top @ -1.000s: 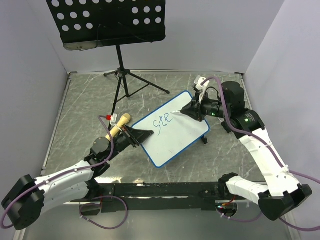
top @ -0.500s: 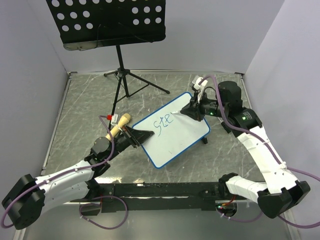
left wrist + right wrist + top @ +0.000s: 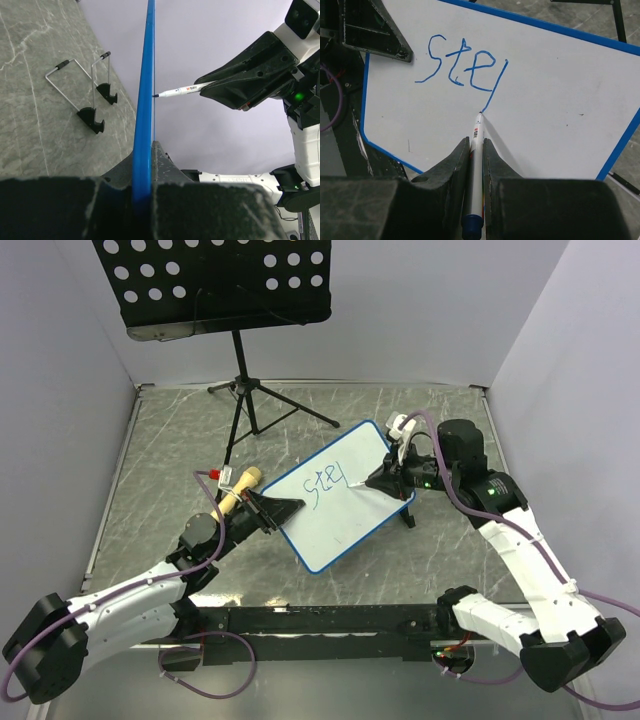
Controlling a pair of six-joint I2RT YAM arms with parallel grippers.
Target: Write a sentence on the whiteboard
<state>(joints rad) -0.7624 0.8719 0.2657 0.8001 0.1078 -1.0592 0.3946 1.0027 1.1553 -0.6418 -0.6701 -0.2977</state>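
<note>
— What's new on the board (image 3: 340, 510)?
— A long down-stroke after "ste"; a second ago it wasn't there. Looks like the stem of a p, so I'd say the first word is nearly through
— And the marker (image 3: 478, 131)?
— Its tip is on the white at the foot of that stroke. It's pinched tight in the right tool (image 3: 476, 150), which has come nearer us with the line
— The board itself?
— Slanted up mid-tabletop (image 3: 170, 450), its left rim clamped in the left tool (image 3: 144, 165). It seems turned a touch since
— Much left?
— Most of it. The letters (image 3: 462, 70) make barely one word, and the p wants its bowl next
</note>
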